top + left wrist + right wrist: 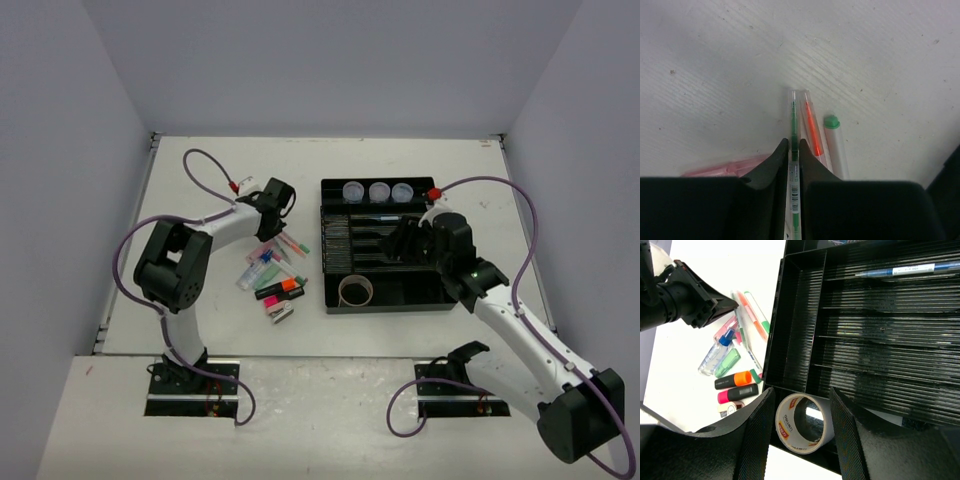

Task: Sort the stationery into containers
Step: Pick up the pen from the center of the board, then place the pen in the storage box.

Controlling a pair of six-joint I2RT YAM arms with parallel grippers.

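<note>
L pincer (794,144) pinches slim clear green pen (794,114); R pincer (801,392) spread over ribbed tray (880,355).

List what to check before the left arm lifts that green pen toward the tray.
1. Grip: ok. The left gripper pinches the green pen from both sides.
2. Neighbours clear of the grip: cannot tell. The orange pen lies right against one finger; the green-capped pen lies apart.
3. Free slot: ok. The black organiser tray holds one blue pen; the other long slots look bare.
4. Path over the tray: not ok. The right gripper hangs open above it.
5. Right gripper load: ok. It holds nothing, and the tape roll sits in the tray.
</note>
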